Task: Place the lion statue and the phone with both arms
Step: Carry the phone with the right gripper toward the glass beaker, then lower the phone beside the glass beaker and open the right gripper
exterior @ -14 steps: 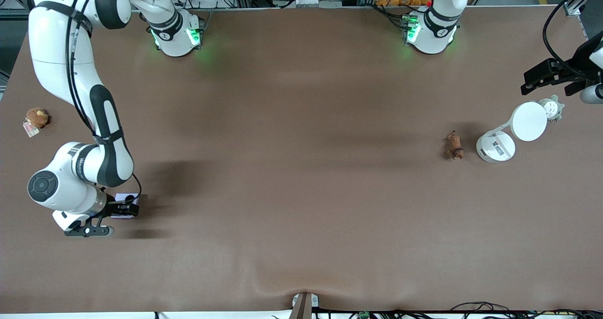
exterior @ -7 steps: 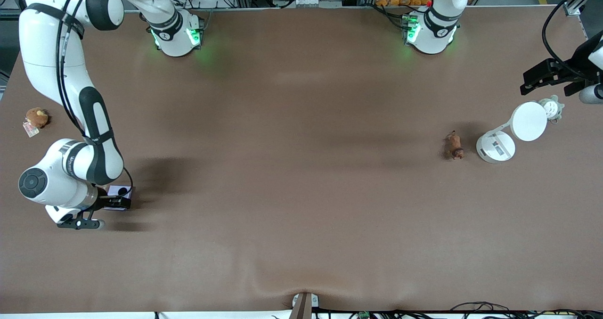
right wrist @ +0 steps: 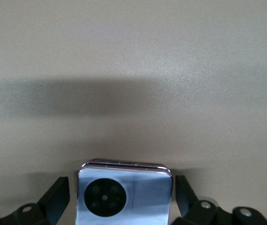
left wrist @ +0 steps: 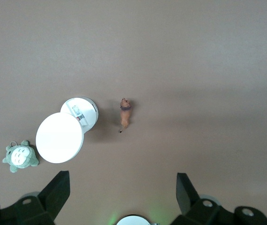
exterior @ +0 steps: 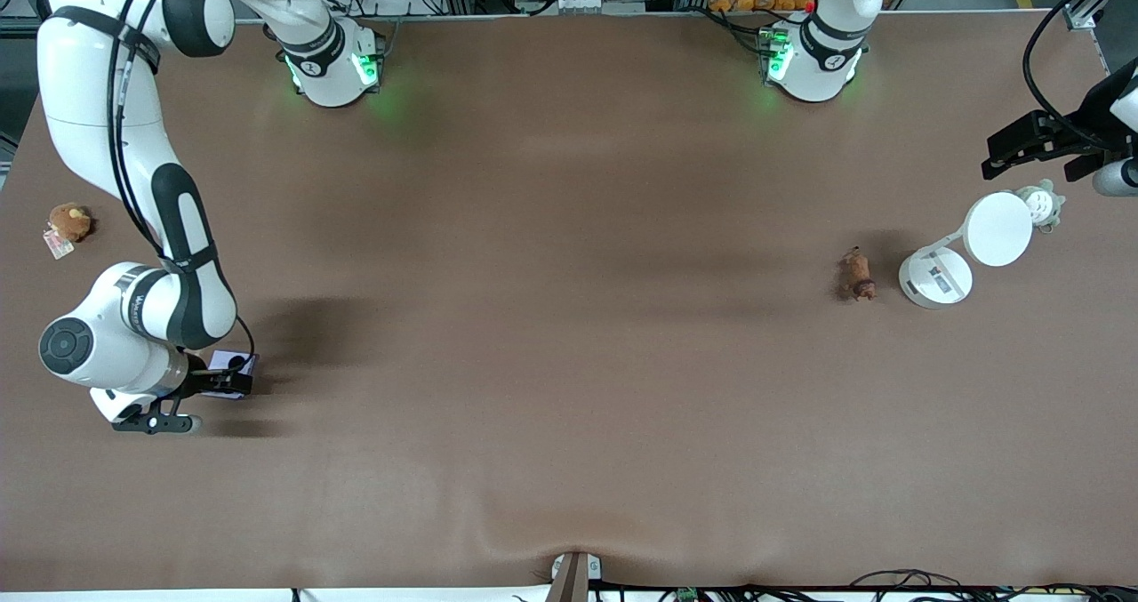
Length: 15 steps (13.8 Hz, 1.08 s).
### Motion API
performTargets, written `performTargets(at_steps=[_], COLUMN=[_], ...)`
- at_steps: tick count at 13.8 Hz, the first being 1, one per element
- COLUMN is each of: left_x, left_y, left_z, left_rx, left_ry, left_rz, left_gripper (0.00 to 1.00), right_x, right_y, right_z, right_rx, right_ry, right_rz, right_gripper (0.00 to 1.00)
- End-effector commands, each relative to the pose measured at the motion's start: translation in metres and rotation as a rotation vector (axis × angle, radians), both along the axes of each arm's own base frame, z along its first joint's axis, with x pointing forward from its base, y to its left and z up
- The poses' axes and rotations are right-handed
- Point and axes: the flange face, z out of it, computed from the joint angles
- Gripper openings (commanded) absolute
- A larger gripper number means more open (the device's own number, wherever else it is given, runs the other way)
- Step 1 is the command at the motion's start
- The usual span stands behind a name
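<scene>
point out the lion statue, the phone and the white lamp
lion statue [exterior: 858,276], front view, on its brown body
phone [right wrist: 125,194], right wrist view, on its lavender face beside the lens
white lamp [exterior: 998,228], front view, on its round head

Brown desk [exterior: 569,362]: lion statue [exterior: 858,275] right of centre, just beside a white lamp [exterior: 965,251] — a grey-green toy [exterior: 1042,204] touching its head; tan plush toy [exterior: 68,222] at left edge.

The right arm's gripper is covering part of the phone [exterior: 233,371] from across the table — its pale face and dark lens are still showing. In the right wrist view the picture's edge is cutting off the phone's lower half. The left gripper [exterior: 1042,146] is running off the frame's edge, its fingertips lost in dark clutter.
</scene>
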Motion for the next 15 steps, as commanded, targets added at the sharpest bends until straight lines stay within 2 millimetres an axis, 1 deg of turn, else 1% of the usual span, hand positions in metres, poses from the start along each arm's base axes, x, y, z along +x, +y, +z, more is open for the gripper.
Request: performTargets(at_steps=[1, 3, 4, 5, 6, 8, 9, 10, 11, 13, 14, 15], left_x=[0.004, 0.004, 0.003, 0.004, 0.004, 0.003, 0.004, 0.004, 0.004, 0.004, 0.004, 0.004], left_y=[0.000, -0.001, -0.001, -0.001, -0.001, -0.001, 0.000, 0.000, 0.001, 0.003, 0.003, 0.002], left_z=[0.004, 0.004, 0.004, 0.004, 0.004, 0.004, 0.004, 0.004, 0.004, 0.004, 0.003, 0.003], left_rx=[-0.001, -0.001, -0.001, -0.003, -0.003, -0.001, -0.001, -0.001, -0.001, -0.002, -0.001, -0.001], left_ry=[-0.009, -0.009, -0.009, -0.007, -0.007, -0.009, -0.009, -0.007, -0.007, -0.007, -0.006, -0.006], left_rz=[-0.001, 0.001, 0.001, -0.001, 0.000, -0.001, 0.002, 0.001, 0.001, -0.001, 0.001, 0.002], left_gripper=[1.00, 1.00, 1.00, 1.00, 1.00, 1.00, 1.00, 1.00, 1.00, 1.00, 1.00, 1.00], right_x=[0.004, 0.018, 0.022, 0.025, 0.027, 0.030, 0.029, 0.026, 0.020, 0.008, 0.000, -0.009], right_y=[-0.001, 0.001, 0.005, 0.010, 0.017, 0.034, 0.040, 0.043, 0.049, 0.064, 0.068, 0.069], right_z=[0.015, 0.039, 0.051, 0.067, 0.081, 0.123, 0.144, 0.161, 0.173, 0.207, 0.224, 0.238], right_rx=[0.020, 0.016, 0.015, 0.016, 0.017, 0.025, 0.033, 0.044, 0.062, 0.086, 0.097, 0.107], right_ry=[-0.026, -0.072, -0.091, -0.113, -0.132, -0.166, -0.173, -0.166, -0.136, -0.093, -0.079, -0.062], right_rz=[0.002, 0.008, 0.015, 0.020, 0.030, 0.048, 0.053, 0.047, 0.031, 0.006, 0.001, 0.001], right_gripper=[1.00, 1.00, 1.00, 1.00, 1.00, 1.00, 1.00, 1.00, 1.00, 1.00, 1.00, 1.00])
